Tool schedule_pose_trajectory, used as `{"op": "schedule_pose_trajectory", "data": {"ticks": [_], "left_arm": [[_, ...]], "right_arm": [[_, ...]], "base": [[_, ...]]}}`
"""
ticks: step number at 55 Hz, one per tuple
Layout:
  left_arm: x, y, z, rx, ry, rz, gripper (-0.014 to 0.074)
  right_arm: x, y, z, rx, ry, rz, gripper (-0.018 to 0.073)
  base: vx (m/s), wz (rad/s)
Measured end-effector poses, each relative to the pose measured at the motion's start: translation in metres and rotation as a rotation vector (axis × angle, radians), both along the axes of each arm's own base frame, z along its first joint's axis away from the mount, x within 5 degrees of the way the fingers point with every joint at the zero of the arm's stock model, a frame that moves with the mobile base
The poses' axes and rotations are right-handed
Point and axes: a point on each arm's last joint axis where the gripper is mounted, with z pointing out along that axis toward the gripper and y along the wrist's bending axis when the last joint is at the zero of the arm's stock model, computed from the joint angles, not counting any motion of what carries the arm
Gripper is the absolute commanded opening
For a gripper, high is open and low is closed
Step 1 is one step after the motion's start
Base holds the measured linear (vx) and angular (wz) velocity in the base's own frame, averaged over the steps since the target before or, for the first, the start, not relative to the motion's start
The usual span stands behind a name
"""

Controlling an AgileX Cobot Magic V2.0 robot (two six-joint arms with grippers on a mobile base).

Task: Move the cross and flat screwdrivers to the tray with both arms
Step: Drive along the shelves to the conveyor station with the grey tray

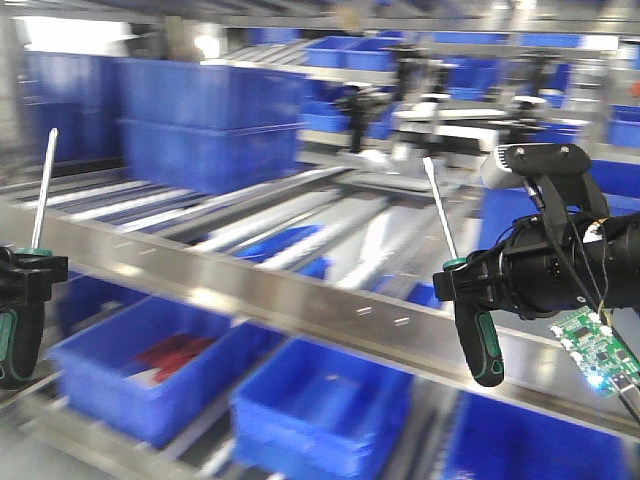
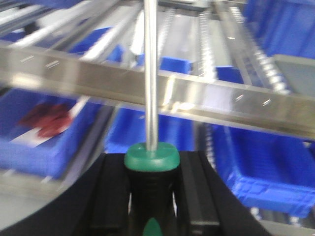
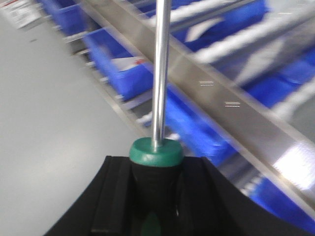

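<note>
left gripper (image 1: pixel 22 270) and right gripper (image 1: pixel 462 285) clamp screwdrivers (image 1: pixel 43 185) (image 1: pixel 440 215); steel rail (image 1: pixel 250 290), blue bins (image 1: pixel 320 400) behind

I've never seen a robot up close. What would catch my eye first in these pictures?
Two green-and-black screwdrivers stand out, shafts pointing up: the left screwdriver in the left gripper at the picture's left edge, the right screwdriver in the right gripper on the right. Behind them a shiny metal rail runs across, with rows of blue bins below it.

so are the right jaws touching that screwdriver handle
Touching. The right wrist view shows both jaws pressed against the handle of the screwdriver.
</note>
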Motion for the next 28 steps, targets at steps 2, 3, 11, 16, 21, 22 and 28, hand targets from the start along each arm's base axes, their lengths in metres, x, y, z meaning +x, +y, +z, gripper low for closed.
{"op": "schedule_pose_trajectory", "data": {"ticks": [2, 3, 11, 16, 21, 22, 28], "left_arm": [[0.0, 0.0, 0.0, 0.0, 0.0, 0.0, 0.0], [0.0, 0.0, 0.0, 0.0, 0.0, 0.0, 0.0], [0.0, 0.0, 0.0, 0.0, 0.0, 0.0, 0.0], [0.0, 0.0, 0.0, 0.0, 0.0, 0.0, 0.0], [0.0, 0.0, 0.0, 0.0, 0.0, 0.0, 0.0], [0.0, 0.0, 0.0, 0.0, 0.0, 0.0, 0.0], [0.0, 0.0, 0.0, 0.0, 0.0, 0.0, 0.0]], "right_arm": [[0.0, 0.0, 0.0, 0.0, 0.0, 0.0, -0.0008], [0.0, 0.0, 0.0, 0.0, 0.0, 0.0, -0.0008], [0.0, 0.0, 0.0, 0.0, 0.0, 0.0, -0.0008], [0.0, 0.0, 0.0, 0.0, 0.0, 0.0, -0.0008], [0.0, 0.0, 0.0, 0.0, 0.0, 0.0, -0.0008], [0.0, 0.0, 0.0, 0.0, 0.0, 0.0, -0.0008], [0.0, 0.0, 0.0, 0.0, 0.0, 0.0, -0.0008]], "base": [[0.33, -0.72], [0.32, -0.7], [0.31, -0.66], [0.3, -0.58], [0.29, -0.53], [0.29, -0.5], [0.28, -0.48]]}}
